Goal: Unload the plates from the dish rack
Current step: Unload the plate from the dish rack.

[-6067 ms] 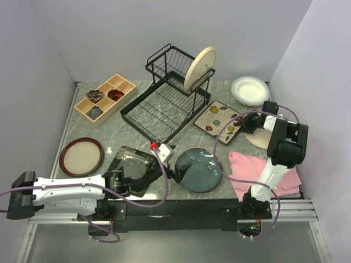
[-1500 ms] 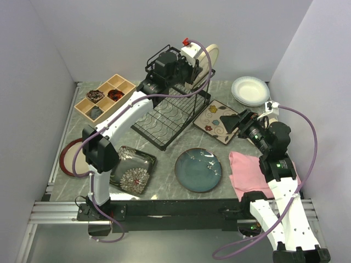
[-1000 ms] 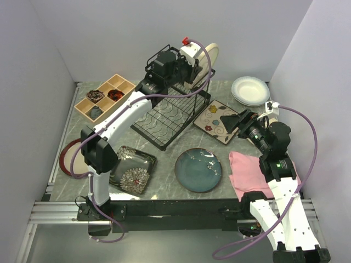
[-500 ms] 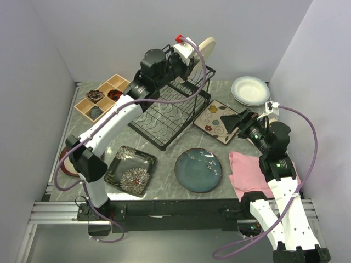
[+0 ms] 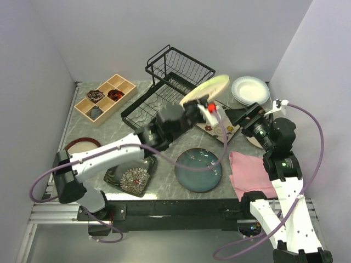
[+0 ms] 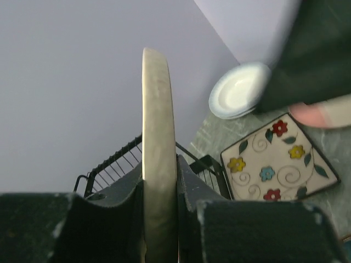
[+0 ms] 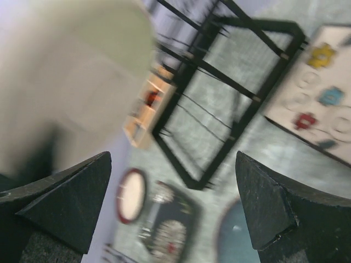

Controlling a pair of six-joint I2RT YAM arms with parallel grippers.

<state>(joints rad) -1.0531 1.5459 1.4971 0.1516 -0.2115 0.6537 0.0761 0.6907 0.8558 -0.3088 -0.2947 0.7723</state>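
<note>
Pinching a round cream plate [image 5: 207,87] by its rim, the left tool [image 6: 159,208] has one finger pressed flat on each face. The plate is tilted in the air, outside the black wire dish rack [image 5: 151,107], just off that rack's right side and above the near corner of a cream square plate with coloured flowers [image 5: 219,125].

- Rack: upright slotted upper frame at the rear, flat lower grid in front, standing at the middle rear of the tabletop [image 5: 164,189].
- Wooden compartment tray [image 5: 104,99], rear left, apart from the rack. One cell holds a dark brown heap [image 5: 95,95], one a red-and-black item [image 5: 114,94], one a grey item [image 5: 96,112]. What these are cannot be told.
- Stack of round white plates [image 5: 249,90], rear right corner.
- Round teal plate [image 5: 198,170], front centre.
- Black square plate with white flowers [image 5: 131,176], front left, its far edge under the left arm [image 5: 109,156].
- Brown-rimmed tan plate [image 5: 82,145], far left, largely hidden by the same arm.
- Pink folded cloth [image 5: 252,172], front right.
- Right tool [image 7: 171,164]: fingers spread wide, nothing between them, raised over the right side of the flowered square plate.

Tabletop: grey-green marbled. Plain pale walls [image 5: 137,27] close it in on the left, rear and right. A lilac cable [image 5: 181,164] arcs from the left arm over the teal plate's far rim.
</note>
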